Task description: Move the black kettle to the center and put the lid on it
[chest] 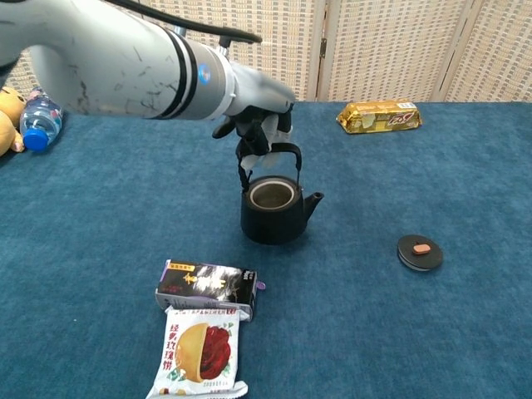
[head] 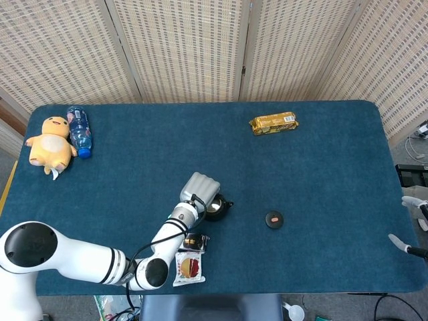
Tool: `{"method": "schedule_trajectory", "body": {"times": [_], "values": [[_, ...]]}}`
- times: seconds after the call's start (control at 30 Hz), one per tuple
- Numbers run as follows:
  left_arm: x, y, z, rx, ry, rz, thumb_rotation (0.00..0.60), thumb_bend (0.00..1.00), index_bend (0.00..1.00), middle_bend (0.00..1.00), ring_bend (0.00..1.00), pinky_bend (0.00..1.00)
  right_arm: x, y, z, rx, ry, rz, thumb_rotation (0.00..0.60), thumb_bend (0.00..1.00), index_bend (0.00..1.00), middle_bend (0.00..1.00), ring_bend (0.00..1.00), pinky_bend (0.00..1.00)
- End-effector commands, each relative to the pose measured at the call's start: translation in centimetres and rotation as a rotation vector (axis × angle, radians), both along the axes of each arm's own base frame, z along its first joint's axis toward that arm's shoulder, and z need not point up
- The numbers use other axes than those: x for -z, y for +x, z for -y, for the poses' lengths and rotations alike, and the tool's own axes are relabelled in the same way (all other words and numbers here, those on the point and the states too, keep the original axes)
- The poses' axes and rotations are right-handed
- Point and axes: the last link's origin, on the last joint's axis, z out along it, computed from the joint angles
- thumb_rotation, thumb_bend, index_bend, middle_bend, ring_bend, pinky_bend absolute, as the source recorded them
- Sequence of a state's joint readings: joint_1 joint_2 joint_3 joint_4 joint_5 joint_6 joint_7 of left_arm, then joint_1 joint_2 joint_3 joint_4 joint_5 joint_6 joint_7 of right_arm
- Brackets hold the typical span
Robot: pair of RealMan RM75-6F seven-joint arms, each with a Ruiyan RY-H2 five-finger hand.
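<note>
Black kettle (chest: 275, 209), one; lid (chest: 419, 252), one.

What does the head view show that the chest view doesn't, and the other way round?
Only the head view shows the whole yellow plush toy and the right hand at the table's right edge. Only the chest view shows the black kettle with its mouth open and its handle gripped by the left hand. Both show the lid lying apart to the kettle's right, the gold packet, the water bottle and the snack packs.
</note>
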State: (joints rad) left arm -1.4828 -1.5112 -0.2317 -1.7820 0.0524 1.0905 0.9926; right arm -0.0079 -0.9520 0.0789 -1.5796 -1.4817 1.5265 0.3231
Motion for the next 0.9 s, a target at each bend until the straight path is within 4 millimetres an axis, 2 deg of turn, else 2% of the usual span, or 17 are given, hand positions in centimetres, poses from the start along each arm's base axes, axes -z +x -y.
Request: {"method": "schedule_trajectory", "body": {"times": [0.03, 0.9], "values": [[0.20, -0.11, 0.01, -0.002, -0.001, -0.004, 0.600, 1.00, 0.64, 0.80, 0.51, 0.69, 0.03, 0.02, 0.01, -0.001, 0.002, -0.001, 0.600, 0.01, 0.26, 0.32, 0.24, 0.27], [1.07, -1.10, 0.44, -0.009, -0.006, -0.039, 0.600, 1.00, 0.59, 0.77, 0.49, 0.69, 0.24, 0.15, 0.00, -0.004, 0.007, -0.007, 0.600, 0.01, 0.26, 0.32, 0.24, 0.27]]}}
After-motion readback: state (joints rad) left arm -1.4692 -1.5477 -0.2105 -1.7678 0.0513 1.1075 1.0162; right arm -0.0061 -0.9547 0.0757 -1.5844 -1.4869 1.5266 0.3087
